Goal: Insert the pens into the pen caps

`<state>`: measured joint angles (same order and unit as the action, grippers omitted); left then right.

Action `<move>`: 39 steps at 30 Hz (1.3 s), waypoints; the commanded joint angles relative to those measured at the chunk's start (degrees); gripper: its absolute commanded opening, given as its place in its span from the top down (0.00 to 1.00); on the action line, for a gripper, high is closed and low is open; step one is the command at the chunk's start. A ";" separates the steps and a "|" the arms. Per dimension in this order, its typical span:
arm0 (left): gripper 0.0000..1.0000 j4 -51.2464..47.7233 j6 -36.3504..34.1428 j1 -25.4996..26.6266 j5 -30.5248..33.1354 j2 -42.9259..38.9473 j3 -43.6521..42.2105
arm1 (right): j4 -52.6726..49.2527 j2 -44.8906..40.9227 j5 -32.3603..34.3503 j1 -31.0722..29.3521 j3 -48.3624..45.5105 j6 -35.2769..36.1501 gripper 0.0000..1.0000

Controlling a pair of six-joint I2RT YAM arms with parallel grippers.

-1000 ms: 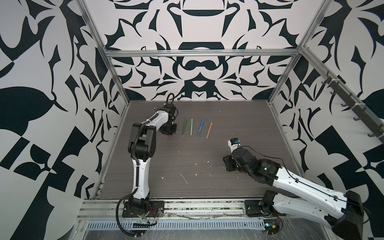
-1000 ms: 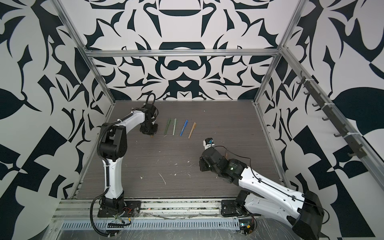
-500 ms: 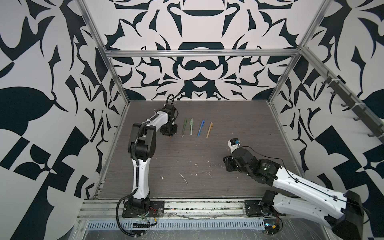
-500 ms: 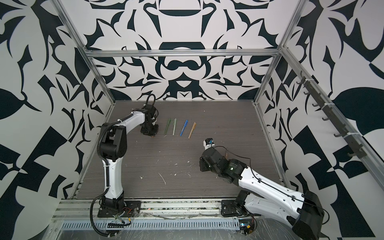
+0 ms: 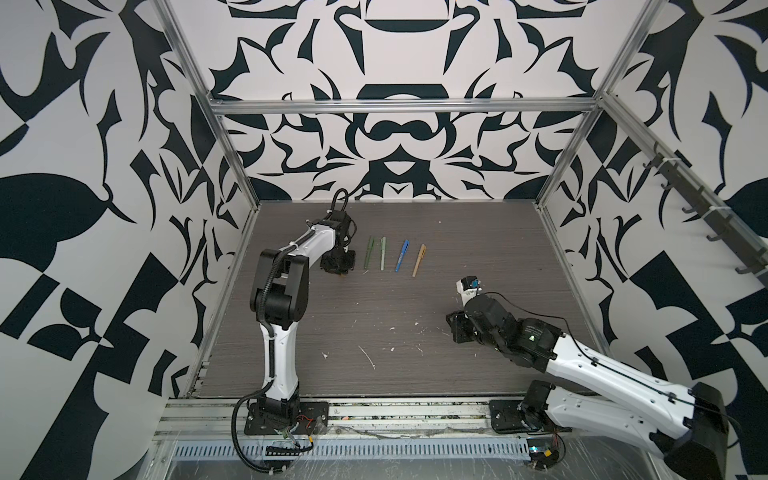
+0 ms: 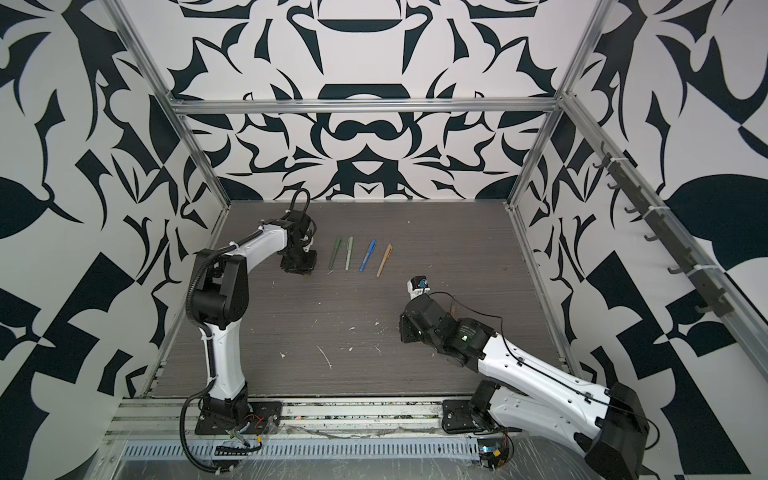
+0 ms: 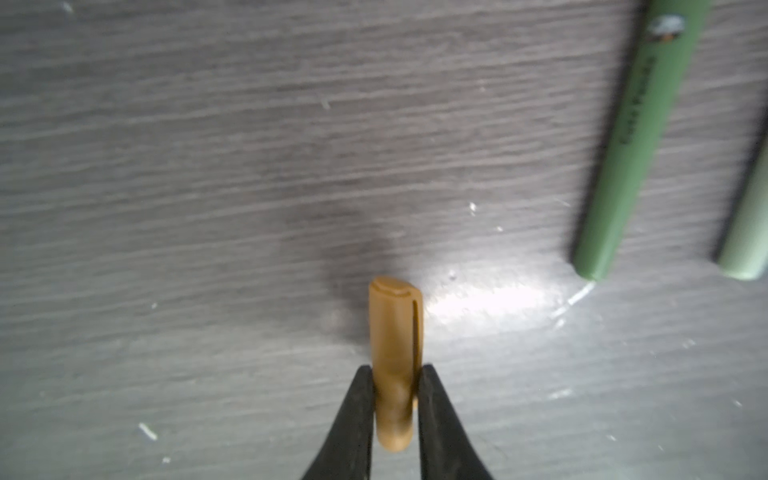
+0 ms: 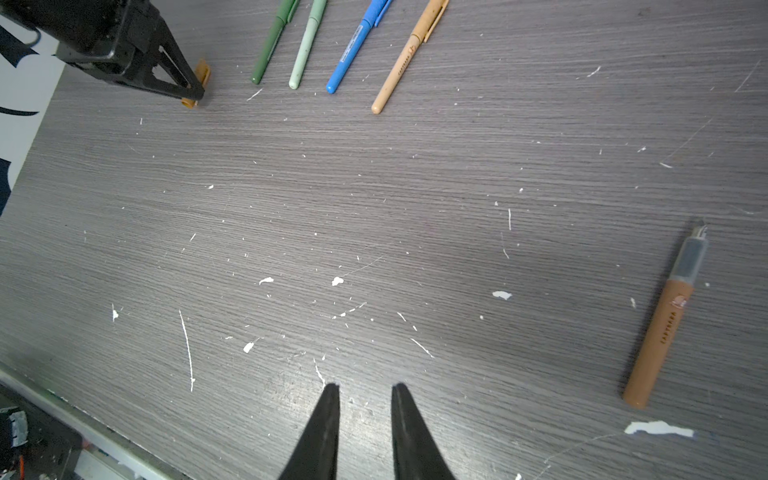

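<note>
Grey wood-grain laminate covers the table (image 5: 332, 316), matte and scuffed. The right gripper (image 8: 365, 388), with black tapered fingers, stands narrowly parted and empty. Just beside the left gripper (image 7: 395, 370) four slim capped pens (image 8: 353, 50) lie in a row: dark green nearest it, then pale green, blue, tan. A brown pen (image 8: 661, 332), uncapped with a grey pointed tip, lies well off to the right gripper's side. The left gripper pinches a stubby orange-brown cap (image 7: 395, 328), its clip edge showing. White flecks (image 8: 337, 281) dot the grain ahead of the right gripper.
</note>
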<state>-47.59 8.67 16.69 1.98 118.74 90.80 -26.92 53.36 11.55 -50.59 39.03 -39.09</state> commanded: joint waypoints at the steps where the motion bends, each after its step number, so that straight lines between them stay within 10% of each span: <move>1: 0.78 -1.23 2.03 2.24 -1.94 -4.38 -2.89 | -0.12 -1.72 0.78 0.21 1.14 -0.68 0.74; 9: 0.78 4.72 8.70 15.19 -1.57 -10.68 -12.21 | -6.19 -3.18 6.86 2.71 2.46 -1.05 0.74; 16: 0.76 9.04 14.51 26.96 -2.68 -8.02 -9.92 | -12.80 -1.21 4.10 17.20 4.30 3.14 0.74; 24: 0.76 10.11 15.78 30.48 -5.35 0.33 -3.20 | -9.84 6.62 -6.89 33.43 2.50 8.06 0.70; 39: 0.73 12.77 13.99 31.43 -3.86 -9.68 -7.16 | -6.53 16.46 -6.99 38.04 2.98 10.35 0.59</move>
<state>-35.66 23.62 47.92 -2.66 115.87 85.06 -34.54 67.90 4.67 -13.32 40.03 -29.71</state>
